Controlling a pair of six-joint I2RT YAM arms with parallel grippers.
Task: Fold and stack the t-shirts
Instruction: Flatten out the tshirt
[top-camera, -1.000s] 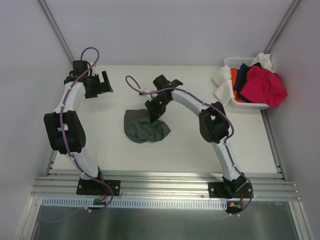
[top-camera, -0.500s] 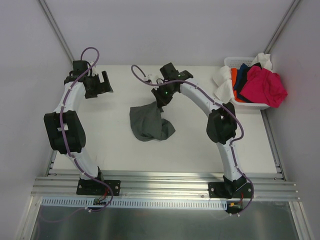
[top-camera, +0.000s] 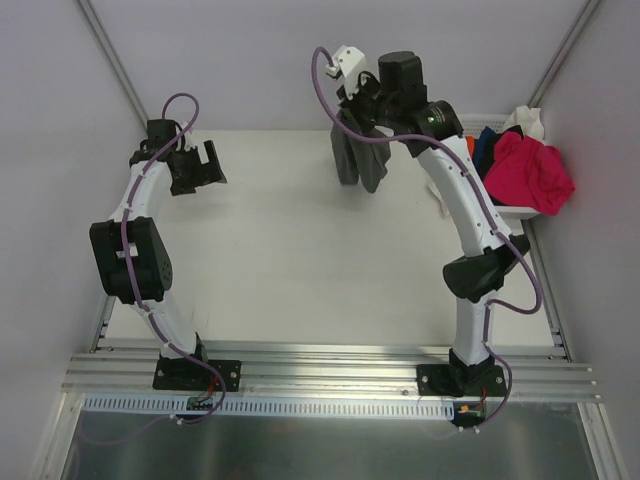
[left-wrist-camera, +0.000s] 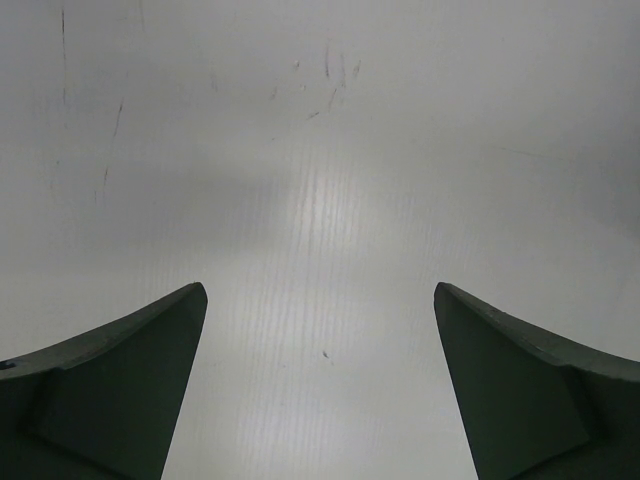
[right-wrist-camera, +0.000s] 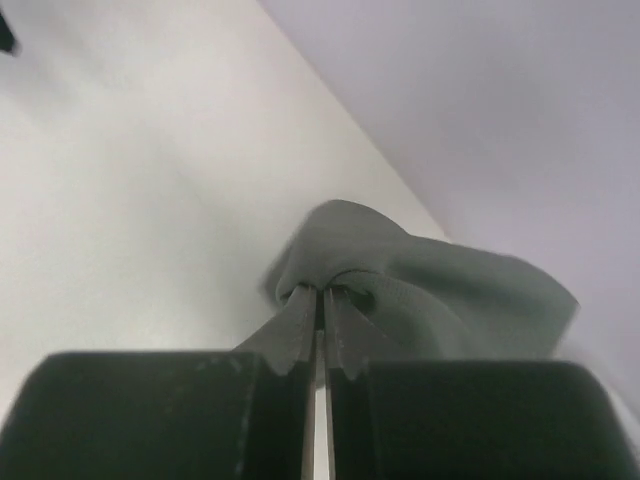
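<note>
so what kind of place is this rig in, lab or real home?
Probably a lab test cell: two arms bolted to an aluminium rail, a white table boxed in by plain walls, t-shirts heaped in a basket.

Overhead view: bright, even, diffuse light; shadows on worktop (top-camera: 300, 270) faint, soft-edged; sharp throughout. Left wrist view: broad pale glare patch at centre of worktop, dimming toward 2 o'clock; left pincer (left-wrist-camera: 320, 288) tips dark, underexposed, edges slightly soft. Right wrist view: right pincer (right-wrist-camera: 322, 298) body at 6 o'clock black, defocused; charcoal t-shirt (right-wrist-camera: 420, 280) soft, edge smeared at 3 o'clock.
</note>
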